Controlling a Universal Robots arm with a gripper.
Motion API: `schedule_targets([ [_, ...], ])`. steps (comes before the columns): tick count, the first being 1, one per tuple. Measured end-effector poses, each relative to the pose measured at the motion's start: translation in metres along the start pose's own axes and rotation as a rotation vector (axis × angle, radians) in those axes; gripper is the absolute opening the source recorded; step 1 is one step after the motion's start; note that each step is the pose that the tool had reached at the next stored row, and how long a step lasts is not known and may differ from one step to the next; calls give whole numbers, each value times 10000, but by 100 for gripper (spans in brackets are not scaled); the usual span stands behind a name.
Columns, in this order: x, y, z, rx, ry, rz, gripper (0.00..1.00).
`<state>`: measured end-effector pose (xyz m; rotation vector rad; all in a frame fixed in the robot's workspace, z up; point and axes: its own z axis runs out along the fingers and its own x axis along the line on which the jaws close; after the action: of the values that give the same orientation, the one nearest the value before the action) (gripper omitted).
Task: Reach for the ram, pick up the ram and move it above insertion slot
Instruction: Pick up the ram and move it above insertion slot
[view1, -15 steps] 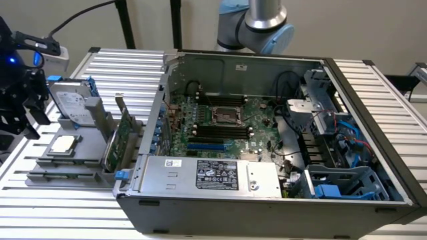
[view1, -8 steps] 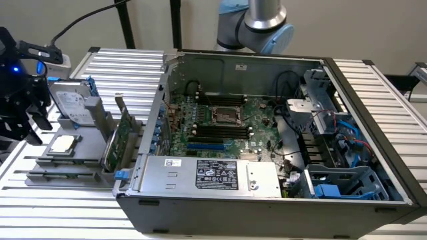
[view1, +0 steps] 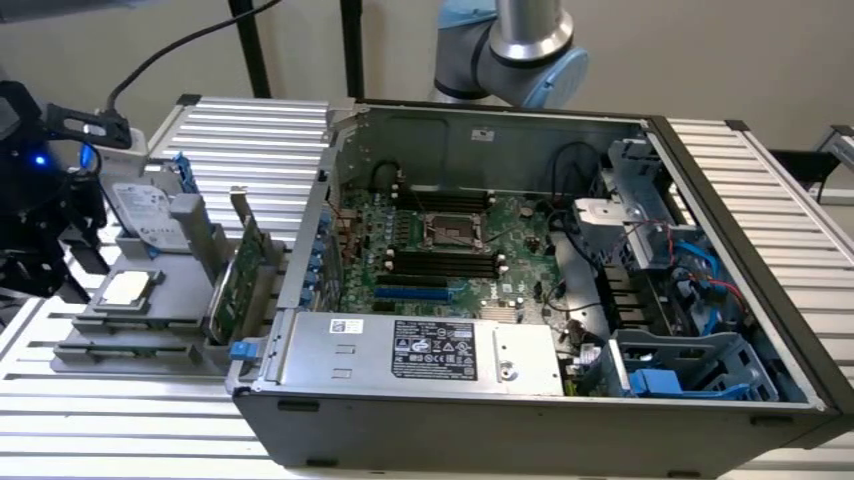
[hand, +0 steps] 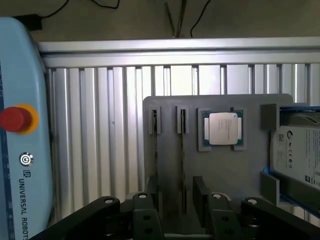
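Note:
The ram (hand: 182, 150) stands on edge in a narrow slot of the grey holder (hand: 165, 130), so I see it as a thin line. My gripper (hand: 176, 200) hangs over the holder's end with its black fingers (hand: 201, 192) apart, one on each side of the ram and not touching it. Nothing is held. The insertion slot (view1: 441, 262) is one of several parallel black sockets on the motherboard inside the open case. The arm's black wrist end (view1: 27, 200) sits at the exterior view's left, well away from the case.
A second thin piece (hand: 154, 145) stands parallel beside the ram. The holder also carries a processor (hand: 222, 127) and a hard drive (hand: 300, 150). A tall green card (view1: 240, 280) stands by the case (view1: 534, 400). A teach pendant (hand: 20, 125) lies on the ribbed table.

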<state>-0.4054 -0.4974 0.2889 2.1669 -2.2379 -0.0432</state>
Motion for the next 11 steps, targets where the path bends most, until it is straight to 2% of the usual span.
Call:
schedule_targets([
  [11,83,-11,200,0,0,0,42],
])
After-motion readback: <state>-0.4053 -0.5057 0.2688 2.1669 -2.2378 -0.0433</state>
